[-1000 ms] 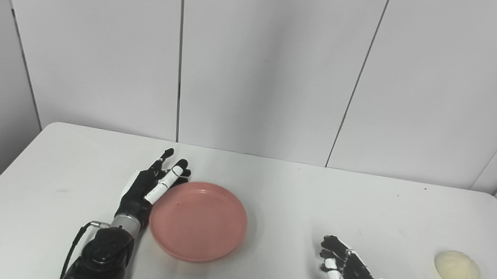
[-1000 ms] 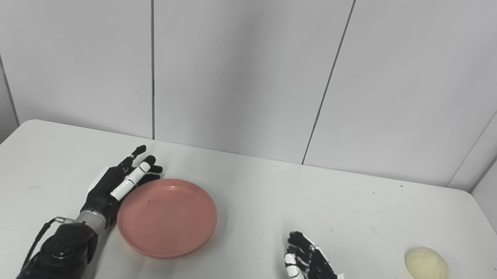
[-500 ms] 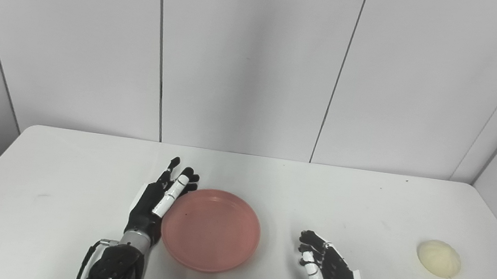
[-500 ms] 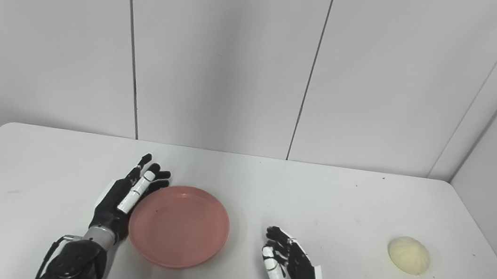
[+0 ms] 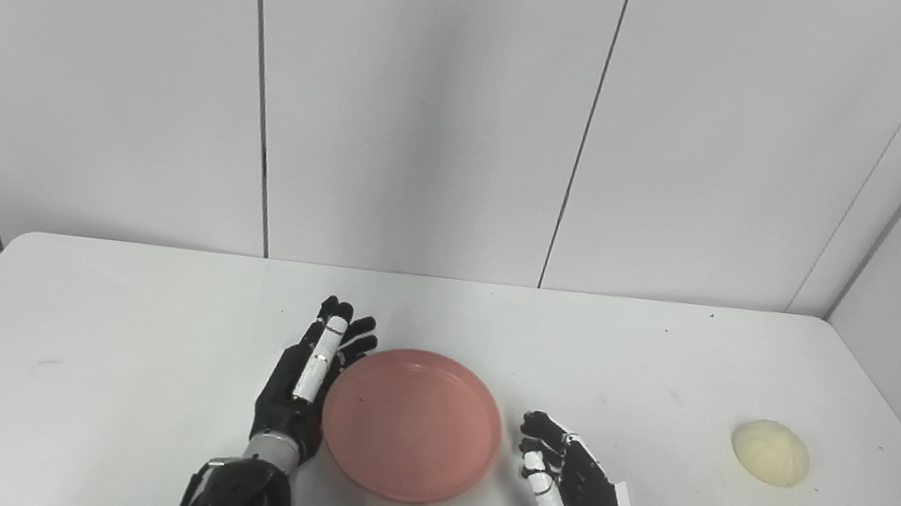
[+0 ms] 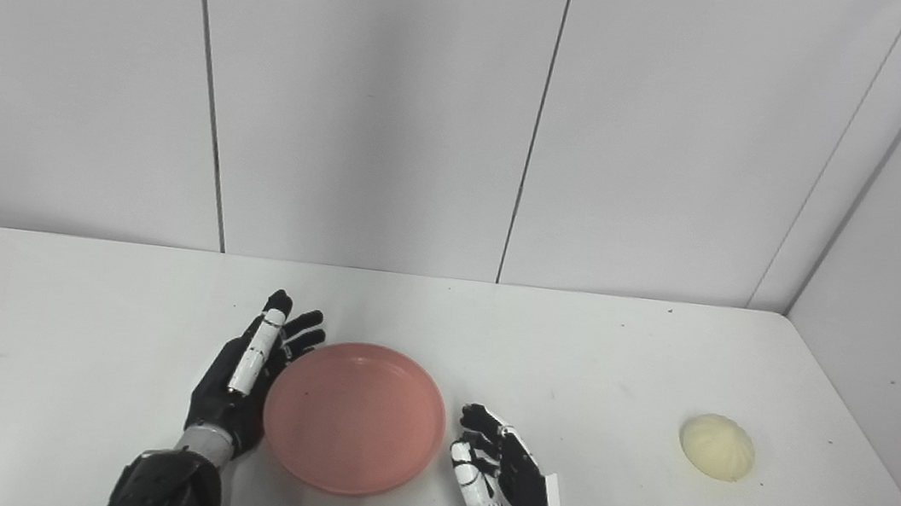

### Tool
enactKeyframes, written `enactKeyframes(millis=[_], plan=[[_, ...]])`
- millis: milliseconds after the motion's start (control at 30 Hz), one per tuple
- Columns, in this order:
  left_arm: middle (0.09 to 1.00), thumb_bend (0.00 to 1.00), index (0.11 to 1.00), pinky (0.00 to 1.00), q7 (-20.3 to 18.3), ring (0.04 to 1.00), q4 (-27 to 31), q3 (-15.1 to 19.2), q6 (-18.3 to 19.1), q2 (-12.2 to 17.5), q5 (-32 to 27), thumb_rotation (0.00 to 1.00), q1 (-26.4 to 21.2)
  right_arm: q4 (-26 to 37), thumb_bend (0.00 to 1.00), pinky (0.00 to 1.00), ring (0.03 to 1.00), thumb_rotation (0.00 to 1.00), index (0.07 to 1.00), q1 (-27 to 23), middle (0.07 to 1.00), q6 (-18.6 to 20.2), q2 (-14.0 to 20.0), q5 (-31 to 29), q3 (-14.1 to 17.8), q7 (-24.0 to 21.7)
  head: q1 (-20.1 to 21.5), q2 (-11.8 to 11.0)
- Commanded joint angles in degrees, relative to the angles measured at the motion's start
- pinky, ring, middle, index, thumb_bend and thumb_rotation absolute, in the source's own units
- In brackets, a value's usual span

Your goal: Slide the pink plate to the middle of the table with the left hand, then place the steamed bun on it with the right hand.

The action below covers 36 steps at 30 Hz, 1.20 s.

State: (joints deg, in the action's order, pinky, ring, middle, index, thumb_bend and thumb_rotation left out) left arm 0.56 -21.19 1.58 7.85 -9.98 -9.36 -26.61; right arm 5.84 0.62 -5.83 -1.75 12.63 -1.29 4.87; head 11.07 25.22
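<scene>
A round pink plate (image 5: pixel 412 425) lies on the white table (image 5: pixel 103 348), about midway between its left and right edges and toward the front. My left hand (image 5: pixel 306 381) is open, its fingers straight and pointing away from me, its inner side against the plate's left rim. My right hand (image 5: pixel 570 500) is open too and holds nothing; it lies just off the plate's right rim with a narrow gap between them. The pale steamed bun (image 5: pixel 770 452) sits alone far to the right, well away from both hands.
Grey wall panels stand directly behind the table's back edge. The table's right edge (image 6: pixel 887 479) runs close past the bun. Small dark specks mark the tabletop.
The camera has swung, shifting the whole picture left. Measured against the table, my left hand and the plate have slid right to the middle. The right hand and the bun have stayed put.
</scene>
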Motion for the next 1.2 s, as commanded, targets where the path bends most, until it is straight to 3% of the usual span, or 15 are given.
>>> enactKeyframes(millis=[0, 200, 333, 567, 733, 933, 1067, 1167], plan=[[0.828, 0.58, 1.000, 0.91, -0.25, 0.834, 0.11, 0.20, -0.20, -0.05, -0.16, 0.76, 0.53, -2.00, 0.40, 0.66, 0.730, 0.79, 0.750, 1.56, 0.759, -4.28, -0.81, -0.74, 0.18, 1.60, 0.49, -0.22], [0.822, 0.58, 1.000, 0.91, -1.78, 0.834, 1.33, 0.20, 0.75, 0.83, -0.98, 0.75, 1.39, -2.27, 0.46, 0.66, 0.728, 0.74, 0.749, 1.06, 0.751, -7.28, -1.41, -2.63, 2.04, 3.69, 1.59, 0.43], [0.818, 0.61, 1.000, 0.91, -2.06, 0.836, 2.34, 1.35, 2.19, 1.36, -2.12, 0.71, 1.41, 0.07, 0.51, 0.68, 0.748, 0.76, 0.764, -0.56, 0.759, -6.48, -0.98, -4.00, 4.03, 4.91, 2.33, 3.44], [0.812, 0.57, 1.000, 0.87, -2.66, 0.826, 1.32, 1.32, 0.77, 2.61, -1.43, 0.74, 0.91, 2.89, 0.60, 0.67, 0.731, 0.75, 0.778, -3.45, 0.762, -6.15, 1.02, -6.27, 6.68, 4.95, 3.58, 3.10], [0.789, 0.58, 1.000, 0.86, -2.93, 0.813, 0.27, 2.04, 0.67, 3.34, -1.93, 0.73, 0.50, 2.63, 0.67, 0.69, 0.755, 0.79, 0.808, -5.30, 0.783, -8.05, 4.20, -0.07, 7.25, 6.43, 6.37, 2.12], [0.798, 0.59, 1.000, 0.85, -3.78, 0.810, -1.22, 2.57, -0.34, 4.18, -1.99, 0.74, -0.16, 7.22, 0.76, 0.68, 0.750, 0.84, 0.833, -7.59, 0.800, -1.58, 7.21, 13.10, 7.76, 8.40, 7.06, 2.28], [0.798, 0.59, 1.000, 0.84, -3.87, 0.807, -0.45, 2.41, -0.26, 4.39, -1.63, 0.74, 0.29, 11.77, 0.81, 0.71, 0.769, 0.73, 0.812, -9.42, 0.802, 5.80, 11.01, 27.20, 8.53, 7.66, 7.48, 2.34], [0.791, 0.60, 1.000, 0.84, -3.65, 0.803, -0.04, 2.35, 0.15, 4.44, -1.44, 0.74, 0.44, 13.13, 0.85, 0.75, 0.788, 0.70, 0.786, -9.94, 0.802, 11.46, 13.08, 32.41, 8.98, 4.89, 7.59, 2.39]])
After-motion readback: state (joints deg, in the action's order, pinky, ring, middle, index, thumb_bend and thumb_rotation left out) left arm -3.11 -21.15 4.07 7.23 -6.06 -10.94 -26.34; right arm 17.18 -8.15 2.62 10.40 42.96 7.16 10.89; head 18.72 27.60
